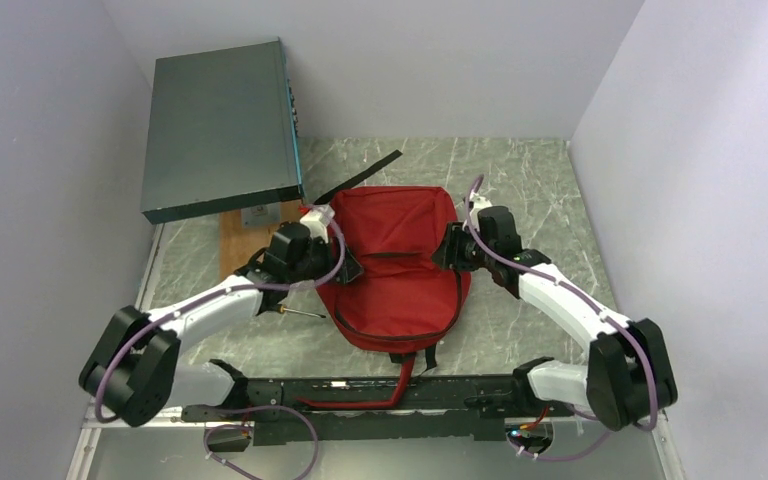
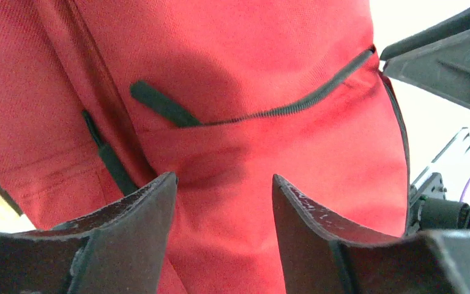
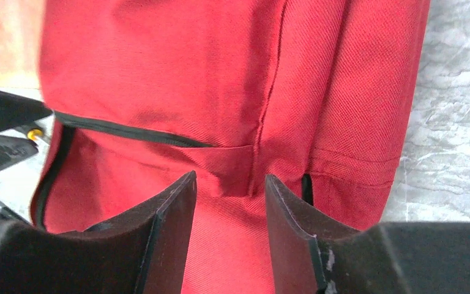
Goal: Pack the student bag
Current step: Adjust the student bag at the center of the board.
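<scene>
student bag (image 1: 400,290) lying flat | left fingers (image 2: 131,223) open, over its front | right fingers (image 3: 162,229) open, at its side

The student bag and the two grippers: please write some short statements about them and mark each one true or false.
1. The student bag lies on the table between the two grippers. True.
2. The left gripper is at the bag's right side. False: it is at the bag's left side; the right gripper is at the right.
3. The bag is blue. False: it is dark red.
4. A dark flat box is at the table's far left. True.
5. Both grippers are shut tight. False: both are open.
</scene>
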